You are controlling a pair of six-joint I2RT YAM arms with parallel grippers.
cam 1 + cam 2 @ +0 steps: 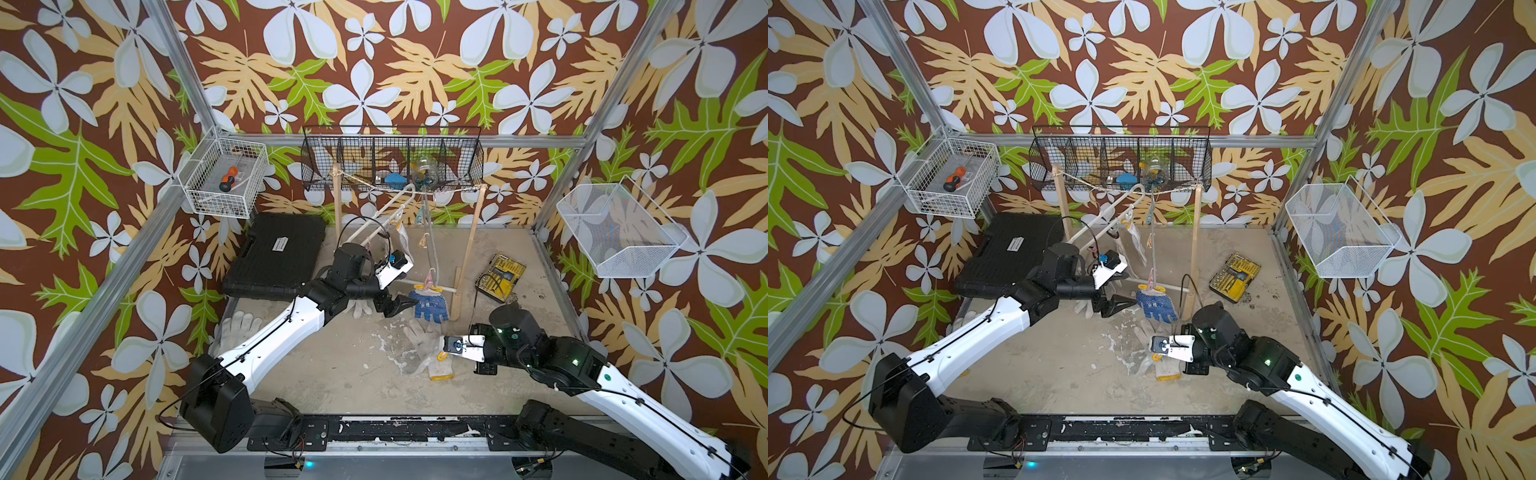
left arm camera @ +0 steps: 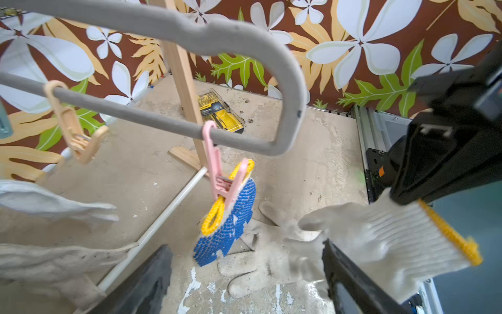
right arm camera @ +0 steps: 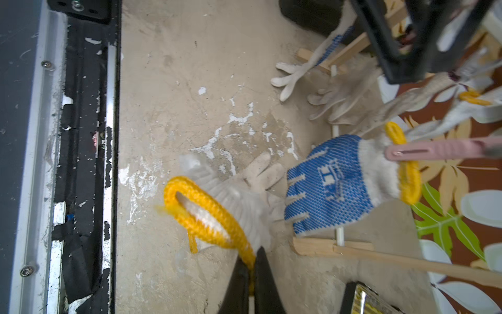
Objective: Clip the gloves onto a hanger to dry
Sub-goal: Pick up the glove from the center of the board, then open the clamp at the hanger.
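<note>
Right wrist view alone shows the right gripper (image 3: 251, 262) pinching the yellow cuff of a white glove (image 3: 236, 201) — both top views hide it; left gripper (image 1: 400, 306) spread.

A black tool case (image 1: 274, 253) lies at the back left of the gritty floor (image 1: 332, 365), and a yellow box of bits (image 1: 500, 276) lies toward the back right. On the walls hang a white wire basket (image 1: 216, 205) holding an orange-and-black screwdriver (image 1: 228, 179), a long black mesh basket (image 1: 324, 170) with a clear jar (image 1: 424, 168), and a white mesh basket (image 1: 631, 259).
</note>
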